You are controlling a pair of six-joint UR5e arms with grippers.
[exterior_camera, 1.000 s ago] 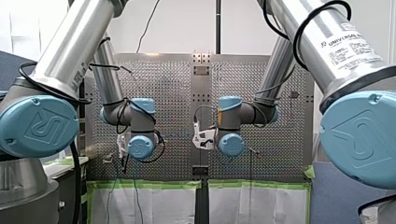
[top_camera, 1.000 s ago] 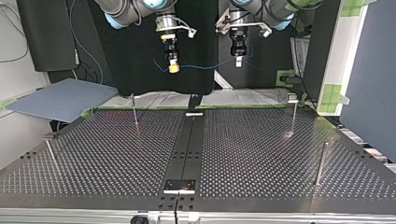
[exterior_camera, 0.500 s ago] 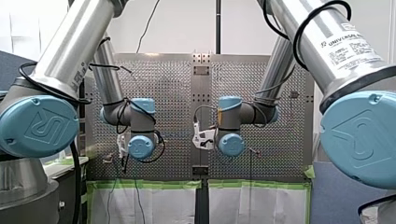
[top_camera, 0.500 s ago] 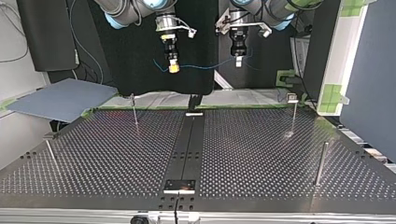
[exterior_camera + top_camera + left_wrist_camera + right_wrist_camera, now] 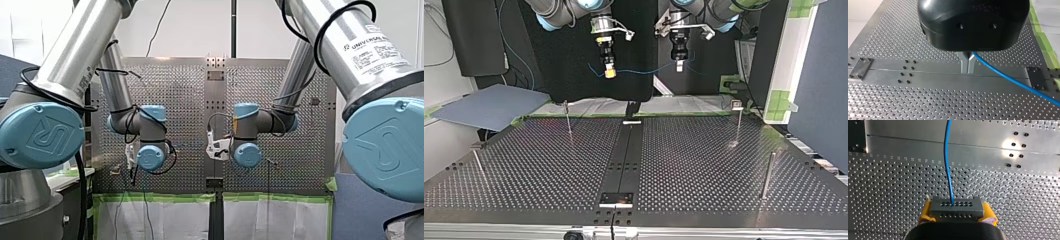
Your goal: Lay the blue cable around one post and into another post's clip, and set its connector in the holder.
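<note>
My right pincer (image 5: 956, 212) pinches the grey connector (image 5: 955, 205) between yellow pads, plain only in its wrist view. My left pincer (image 5: 967, 70) is pressed onto the blue cable (image 5: 1008, 80), which the top view shows slung between both above the bench (image 5: 704, 160).

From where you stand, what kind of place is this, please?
Probably a robotics lab test bench. A perforated metal table carries thin posts, green tape lines its edge, and over it my left hand holds a blue cable, my right hand its grey connector.
</note>
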